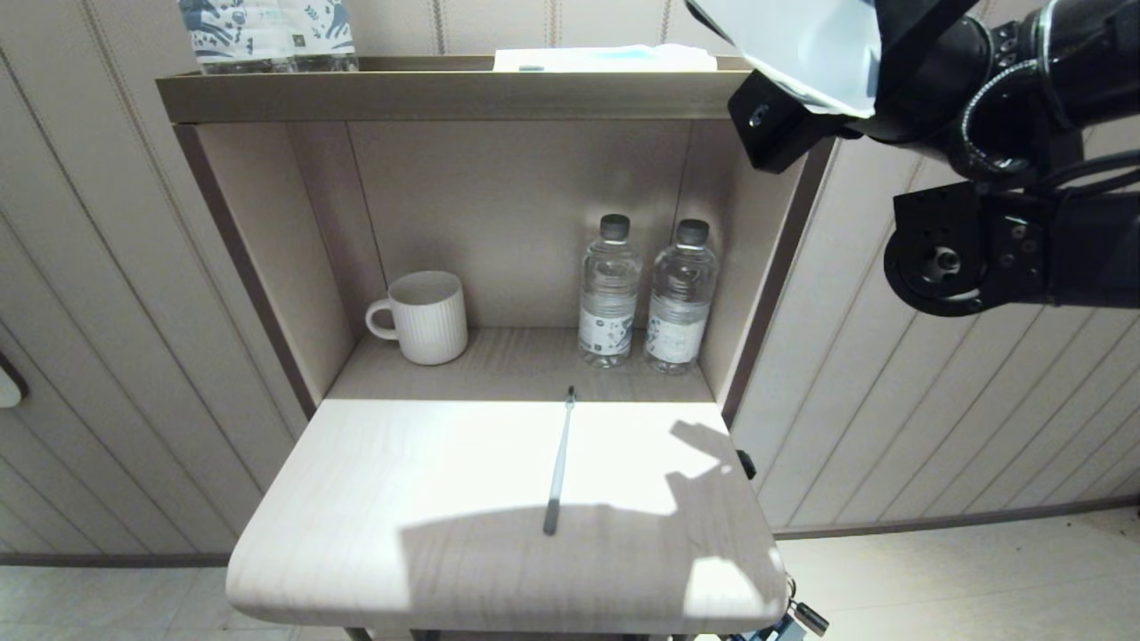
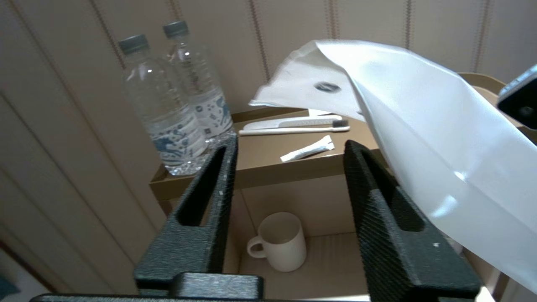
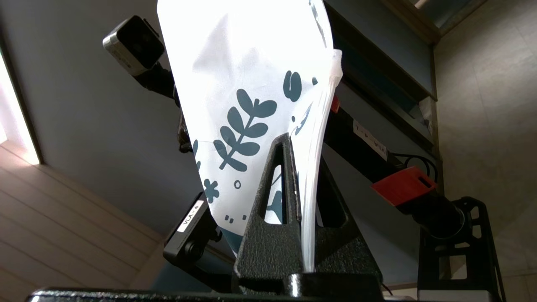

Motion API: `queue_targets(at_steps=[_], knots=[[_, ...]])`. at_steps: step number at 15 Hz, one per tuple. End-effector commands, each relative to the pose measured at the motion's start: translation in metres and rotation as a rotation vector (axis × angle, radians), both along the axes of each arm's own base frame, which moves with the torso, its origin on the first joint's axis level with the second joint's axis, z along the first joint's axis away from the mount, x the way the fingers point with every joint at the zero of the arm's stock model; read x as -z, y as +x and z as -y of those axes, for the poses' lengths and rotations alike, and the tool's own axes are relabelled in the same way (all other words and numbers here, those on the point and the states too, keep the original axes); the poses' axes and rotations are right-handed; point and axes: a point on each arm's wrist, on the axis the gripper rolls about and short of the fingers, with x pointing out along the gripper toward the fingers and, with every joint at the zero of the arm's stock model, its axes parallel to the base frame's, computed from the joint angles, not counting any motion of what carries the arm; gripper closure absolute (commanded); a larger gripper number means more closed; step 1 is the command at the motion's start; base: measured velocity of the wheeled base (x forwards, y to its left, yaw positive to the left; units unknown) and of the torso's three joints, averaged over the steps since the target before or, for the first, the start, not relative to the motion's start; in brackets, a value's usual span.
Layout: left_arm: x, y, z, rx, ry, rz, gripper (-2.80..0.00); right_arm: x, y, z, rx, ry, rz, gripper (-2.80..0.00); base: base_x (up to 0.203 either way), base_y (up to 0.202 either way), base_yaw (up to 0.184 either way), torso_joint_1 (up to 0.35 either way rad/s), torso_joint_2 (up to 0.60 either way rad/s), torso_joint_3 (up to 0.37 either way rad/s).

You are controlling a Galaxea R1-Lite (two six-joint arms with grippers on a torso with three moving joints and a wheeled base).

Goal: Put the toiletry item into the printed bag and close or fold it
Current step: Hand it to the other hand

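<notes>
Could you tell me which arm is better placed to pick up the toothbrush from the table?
Left. The left gripper is open and empty, while the right gripper is shut on the printed bag, held high; the toothbrush lies free on the table.

Thin pale toothbrush point(image 1: 558, 463) flat on table; leaf-printed white bag point(image 3: 251, 105) held aloft

Your right arm point(image 1: 1006, 107) is matte black throughout: rounded cylindrical links, a coiled dark cable wrapped at one joint, and a disc-shaped joint housing with a central bolt ringed by small screws. Your left gripper point(image 2: 289, 167) has two black, finely textured fingers point(image 2: 209, 197), each with a long slot cut through it. Your right gripper point(image 3: 300, 167) has the same slotted fingers; beside it, an arm link carries a red clip and white labels.
</notes>
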Motion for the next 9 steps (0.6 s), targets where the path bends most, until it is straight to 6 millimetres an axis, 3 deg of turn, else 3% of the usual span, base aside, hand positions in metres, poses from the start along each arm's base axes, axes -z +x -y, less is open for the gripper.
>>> queue_targets(at_steps=[1,4,6,9], knots=[[-0.010,-0.003,-0.021,-0.020,-0.031,-0.013,-2.80,0.000,-0.005,0.003,-0.006,-0.003,0.030,0.00,0.000,0.000,0.000,0.000,0.00,0.000],[-0.038,-0.010,-0.078,-0.088,-0.084,-0.091,-2.80,0.001,-0.012,0.010,-0.035,-0.117,0.073,0.00,0.000,0.000,0.000,0.000,0.00,0.000],[-0.058,-0.015,-0.112,-0.128,-0.154,-0.169,-2.80,-0.002,-0.022,0.024,-0.026,-0.185,0.105,0.00,0.000,0.000,0.000,0.000,0.00,0.000],[-0.073,-0.029,-0.173,-0.015,-0.129,-0.206,-2.80,-0.011,-0.036,0.039,-0.002,-0.209,0.146,0.00,0.000,0.000,0.000,0.000,0.00,0.000]])
